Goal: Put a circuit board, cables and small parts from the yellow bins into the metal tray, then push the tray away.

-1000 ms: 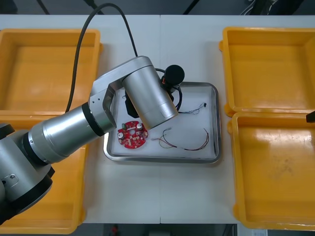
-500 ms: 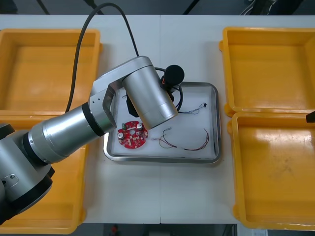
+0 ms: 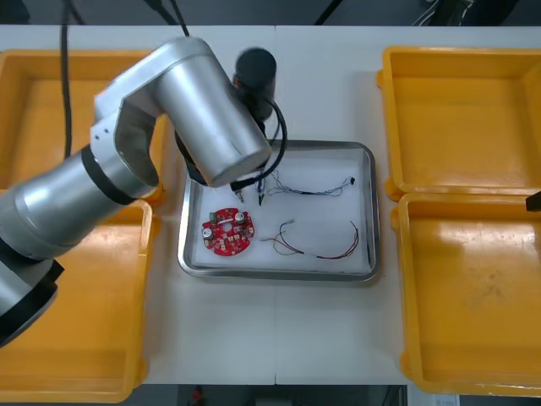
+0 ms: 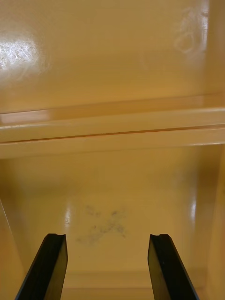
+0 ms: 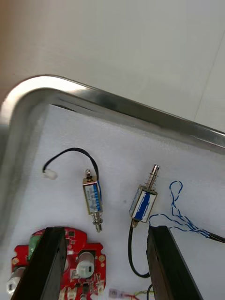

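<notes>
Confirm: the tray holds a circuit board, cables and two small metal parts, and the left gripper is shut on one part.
Not quite. The left wrist view shows the left gripper open over the tray, holding nothing; both small metal parts lie loose in it. The rest stands.

Light table (dark room beyond)
</notes>
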Controlling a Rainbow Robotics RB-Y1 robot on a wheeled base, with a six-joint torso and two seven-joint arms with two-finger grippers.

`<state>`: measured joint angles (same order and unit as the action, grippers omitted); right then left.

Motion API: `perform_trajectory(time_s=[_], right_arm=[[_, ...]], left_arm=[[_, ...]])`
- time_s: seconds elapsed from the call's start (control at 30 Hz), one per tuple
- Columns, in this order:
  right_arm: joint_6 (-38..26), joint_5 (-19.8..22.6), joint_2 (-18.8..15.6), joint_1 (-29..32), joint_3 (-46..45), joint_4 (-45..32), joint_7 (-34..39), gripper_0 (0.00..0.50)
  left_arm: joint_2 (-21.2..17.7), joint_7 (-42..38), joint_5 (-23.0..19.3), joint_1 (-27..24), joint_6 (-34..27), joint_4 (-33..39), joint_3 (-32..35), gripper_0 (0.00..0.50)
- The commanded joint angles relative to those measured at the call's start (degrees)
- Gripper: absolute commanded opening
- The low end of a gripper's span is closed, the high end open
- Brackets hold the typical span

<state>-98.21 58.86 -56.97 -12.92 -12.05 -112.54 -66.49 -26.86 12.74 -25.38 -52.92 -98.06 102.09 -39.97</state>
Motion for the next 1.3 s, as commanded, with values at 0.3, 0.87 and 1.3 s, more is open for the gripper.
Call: perform_trajectory(time_s=[0.3, 0.87, 1.3], right_arm=[[0.5, -0.3, -1.8, 0.5, 0.5, -0.4, -2.7, 0.500], [-1.3, -0.4, -0.7, -14.2, 20.9, 0.2, -3.0, 0.500], [2.1, 3.8, 0.0, -27.0, 38.0, -2.9, -3.3, 0.500]], left_arm=[[-19.0, 3.7, -21.5, -5.1, -6.6, 11.1, 14.9, 0.500], [-36.5, 29.8, -39.4, 1.7, -7.4, 3.5, 28.5, 0.500], [-41.8, 37.7, -42.1, 13.8, -7.4, 4.5, 36.4, 0.500]])
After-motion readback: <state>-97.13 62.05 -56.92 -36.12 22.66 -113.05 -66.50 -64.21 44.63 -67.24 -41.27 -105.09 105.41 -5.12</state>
